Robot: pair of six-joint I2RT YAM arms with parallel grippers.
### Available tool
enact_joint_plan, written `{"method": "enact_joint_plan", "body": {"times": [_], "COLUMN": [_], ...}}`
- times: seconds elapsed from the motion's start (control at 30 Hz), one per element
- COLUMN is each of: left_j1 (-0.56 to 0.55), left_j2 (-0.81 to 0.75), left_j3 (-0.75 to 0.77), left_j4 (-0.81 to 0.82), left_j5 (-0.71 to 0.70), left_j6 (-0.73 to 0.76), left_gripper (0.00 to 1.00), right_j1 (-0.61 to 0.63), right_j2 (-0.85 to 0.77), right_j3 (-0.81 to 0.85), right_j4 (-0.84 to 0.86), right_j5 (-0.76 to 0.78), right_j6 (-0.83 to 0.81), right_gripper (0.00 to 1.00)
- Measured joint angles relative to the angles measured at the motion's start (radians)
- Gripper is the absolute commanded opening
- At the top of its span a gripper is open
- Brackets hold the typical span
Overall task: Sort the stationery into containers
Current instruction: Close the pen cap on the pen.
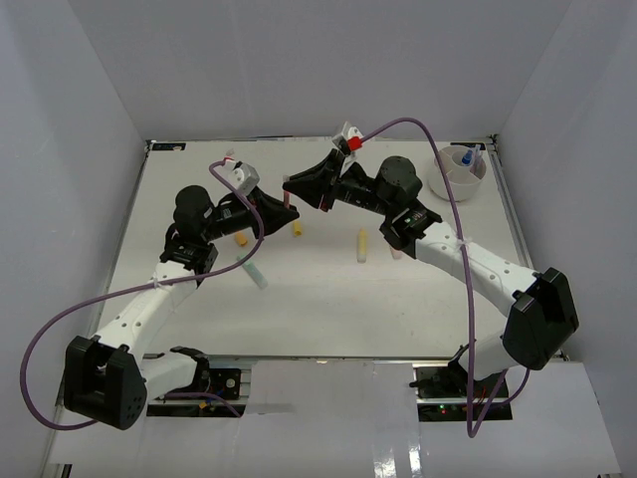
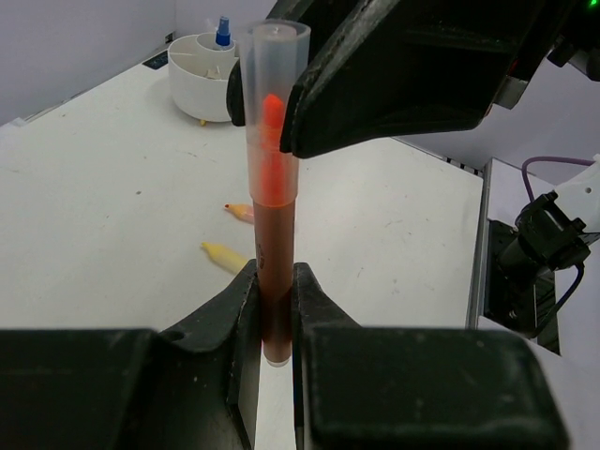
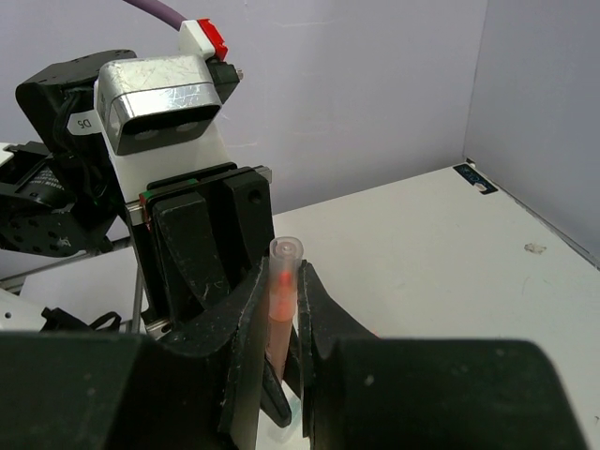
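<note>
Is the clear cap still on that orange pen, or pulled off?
On. The clear cap covers the orange pen's tip; left gripper holds the barrel, right gripper the cap end.

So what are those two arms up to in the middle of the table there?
Both arms are gripping one orange highlighter with a clear plastic cap at once, above the table. The left claw pinches its barrel and the right claw clamps the capped end, as if capping or uncapping it. A few small yellow items lie loose on the white table. The round white plastic tub, already holding a blue-capped bottle, sits at the far right corner.
</note>
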Motion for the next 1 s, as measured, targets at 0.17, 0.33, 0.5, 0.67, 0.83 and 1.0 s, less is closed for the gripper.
{"method": "enact_joint_plan", "body": {"times": [0.17,0.33,0.5,0.67,0.83,1.0], "left_j1": [-0.006,-0.008,-0.008,-0.008,-0.008,-0.008], "left_j2": [0.014,0.020,0.020,0.020,0.021,0.021], "left_j3": [0.024,0.030,0.034,0.048,0.050,0.051], "left_j4": [-0.007,-0.008,-0.021,-0.051,-0.054,-0.079], "left_j5": [0.004,0.009,0.018,0.024,0.025,0.027], "left_j6": [0.007,0.007,0.010,0.025,0.036,0.048], "left_gripper": [0.00,0.00,0.00,0.00,0.00,0.00], "right_j1": [-0.004,-0.005,-0.006,-0.006,-0.006,-0.006], "right_j2": [-0.002,-0.004,-0.004,-0.004,-0.004,-0.005], "right_j3": [-0.002,-0.017,-0.022,-0.022,-0.024,-0.034], "right_j4": [0.002,0.026,0.031,0.030,0.031,0.031], "right_j5": [0.000,-0.003,-0.016,-0.030,-0.034,-0.038], "right_j6": [-0.014,-0.023,-0.034,-0.055,-0.070,-0.081], "right_gripper": [0.08,0.08,0.08,0.08,0.08,0.08]}}
